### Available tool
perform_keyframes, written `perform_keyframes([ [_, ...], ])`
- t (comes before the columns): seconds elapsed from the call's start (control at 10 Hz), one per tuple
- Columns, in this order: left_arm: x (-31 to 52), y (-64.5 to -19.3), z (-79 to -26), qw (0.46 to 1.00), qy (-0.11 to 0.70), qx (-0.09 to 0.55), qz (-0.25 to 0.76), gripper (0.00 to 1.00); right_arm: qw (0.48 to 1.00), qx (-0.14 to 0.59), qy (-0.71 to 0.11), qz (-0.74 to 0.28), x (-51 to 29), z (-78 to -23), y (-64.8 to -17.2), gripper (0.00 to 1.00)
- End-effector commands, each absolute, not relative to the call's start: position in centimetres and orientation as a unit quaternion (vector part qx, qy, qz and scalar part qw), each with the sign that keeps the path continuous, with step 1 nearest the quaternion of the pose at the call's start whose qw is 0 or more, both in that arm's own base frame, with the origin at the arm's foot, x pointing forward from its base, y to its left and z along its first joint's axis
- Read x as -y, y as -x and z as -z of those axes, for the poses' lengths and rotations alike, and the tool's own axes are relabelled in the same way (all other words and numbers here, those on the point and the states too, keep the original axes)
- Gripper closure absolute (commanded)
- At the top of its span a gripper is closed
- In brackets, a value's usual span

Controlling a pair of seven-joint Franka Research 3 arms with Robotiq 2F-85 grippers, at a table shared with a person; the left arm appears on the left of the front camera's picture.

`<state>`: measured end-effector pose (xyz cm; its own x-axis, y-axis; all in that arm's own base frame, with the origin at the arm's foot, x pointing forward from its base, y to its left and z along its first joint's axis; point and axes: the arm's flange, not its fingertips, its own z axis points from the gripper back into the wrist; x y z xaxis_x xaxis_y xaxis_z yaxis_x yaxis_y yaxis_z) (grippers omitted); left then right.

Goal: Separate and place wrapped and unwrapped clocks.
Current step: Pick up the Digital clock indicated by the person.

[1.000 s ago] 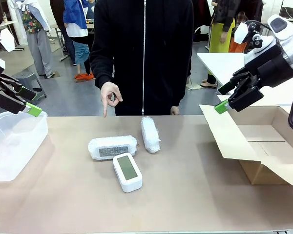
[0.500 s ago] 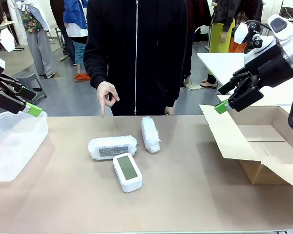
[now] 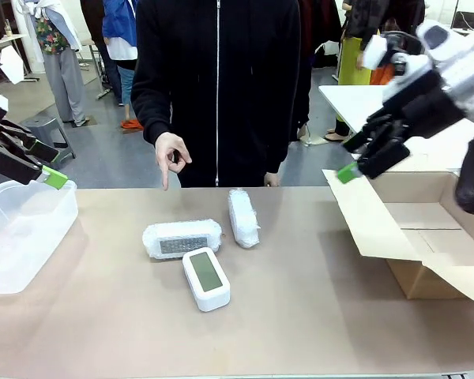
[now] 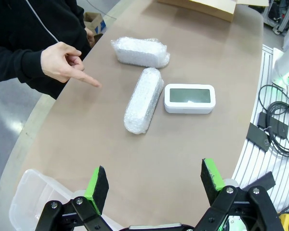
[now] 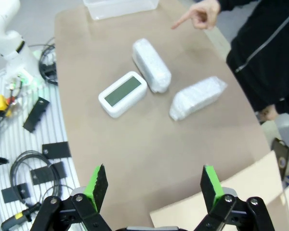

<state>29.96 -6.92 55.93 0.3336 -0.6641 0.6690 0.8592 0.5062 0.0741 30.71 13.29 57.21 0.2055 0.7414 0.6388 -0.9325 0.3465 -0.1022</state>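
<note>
Clocks sit mid-table: a plain white clock (image 3: 206, 278), rounded and oblong, lies face up with its grey-green screen showing. At its 11 o'clock, just beside it, a bundle (image 3: 182, 238) of whitish bubble wrap lies crosswise, and we see a dark grey panel through the wrap. At the clock's 1 o'clock a second bundle (image 3: 243, 218) lies lengthwise, close to the first but apart from it.

A person's hand (image 3: 171, 155) points down at the far edge, at 11 o'clock of the first bundle.

The table (image 3: 300, 316) is bare from the clock to the near edge at 6 o'clock. It is also bare at 9 o'clock toward a clear tub (image 3: 31, 213) and at 3 o'clock toward an open cardboard box (image 3: 426, 237), whose flap leans outward.

The left gripper (image 4: 154, 185) hangs over the tub, jaws apart and holding nothing. The right gripper (image 5: 154, 185) hangs over the box flap, jaws likewise apart.
</note>
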Motion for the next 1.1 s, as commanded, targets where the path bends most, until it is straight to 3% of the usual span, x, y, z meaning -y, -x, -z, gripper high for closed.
perform_keyframes([
  [0.0, 6.9, -30.1, -55.9, 0.801, 0.153, 0.332, 0.474, 0.0, 0.773, 0.261, -0.159, -0.555, -21.8, -58.7, -31.9, 0.0],
  [0.3, 6.9, -30.1, -55.9, 0.801, 0.153, 0.332, 0.474, 0.0, 0.785, 0.195, -0.131, -0.574, -34.5, -55.2, -33.1, 0.0],
  [0.4, 6.9, -30.1, -55.9, 0.801, 0.153, 0.332, 0.474, 0.0, 0.764, 0.234, -0.17, -0.577, -38.0, -53.2, -33.2, 0.0],
  [0.5, 6.9, -30.1, -55.9, 0.801, 0.153, 0.332, 0.474, 0.0, 0.761, 0.221, -0.163, -0.588, -40.1, -51.2, -33.5, 0.0],
  [0.7, 6.9, -30.1, -55.9, 0.801, 0.153, 0.332, 0.474, 0.0, 0.783, 0.224, -0.163, -0.557, -39.0, -49.8, -35.5, 0.0],
  [0.8, 6.9, -30.1, -55.9, 0.801, 0.153, 0.332, 0.474, 0.0, 0.768, 0.208, -0.159, -0.585, -40.6, -50.1, -33.3, 0.0],
  [1.0, 6.9, -30.1, -55.9, 0.801, 0.153, 0.332, 0.474, 0.0, 0.768, 0.208, -0.159, -0.585, -40.6, -50.1, -33.3, 0.0],
])
